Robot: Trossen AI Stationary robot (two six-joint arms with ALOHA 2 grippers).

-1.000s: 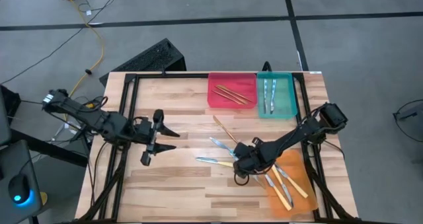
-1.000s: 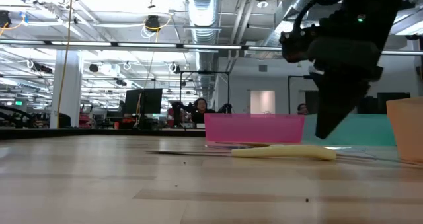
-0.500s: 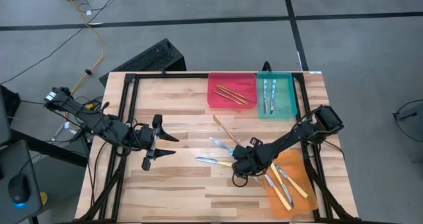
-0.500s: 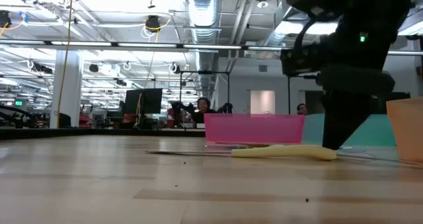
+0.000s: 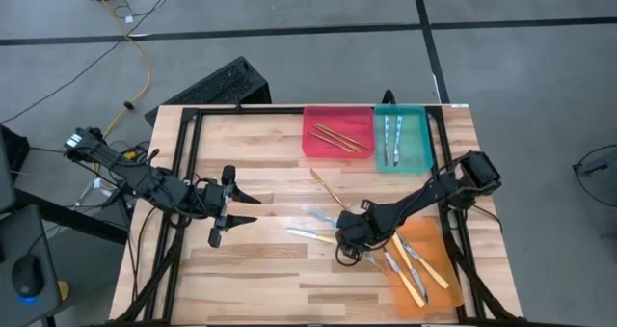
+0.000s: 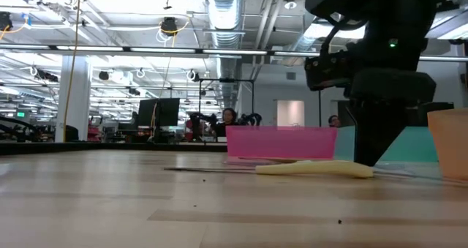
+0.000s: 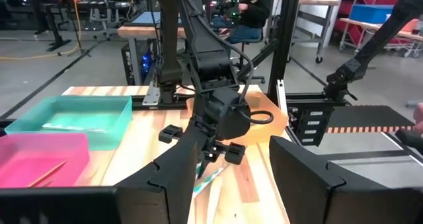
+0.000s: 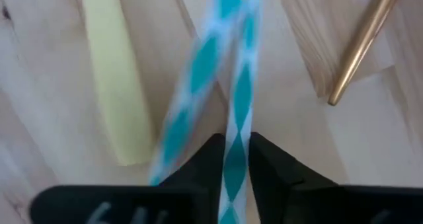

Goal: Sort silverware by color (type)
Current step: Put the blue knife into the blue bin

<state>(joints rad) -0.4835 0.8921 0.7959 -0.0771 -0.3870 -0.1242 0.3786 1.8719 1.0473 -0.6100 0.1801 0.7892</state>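
Now my right gripper (image 8: 232, 159) pinches one blue-patterned handle (image 8: 239, 98) mid-table, beside the yellow knife (image 8: 115, 85). Its twin (image 8: 192, 85) crosses close: I should lift straight, leaving it. My left gripper (image 5: 234, 208) waits open.

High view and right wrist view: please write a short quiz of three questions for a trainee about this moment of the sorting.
1. True or false: the red tray holds yellow-handled knives.
2. Choose one: what lies between the jaws of the right gripper? A) a yellow handle B) a blue-patterned handle C) a gold stick
3. Fill in: the left gripper hangs over bare table with its jaws ____.

Key: 1 false, it holds tan sticks. 2 B. 3 open.
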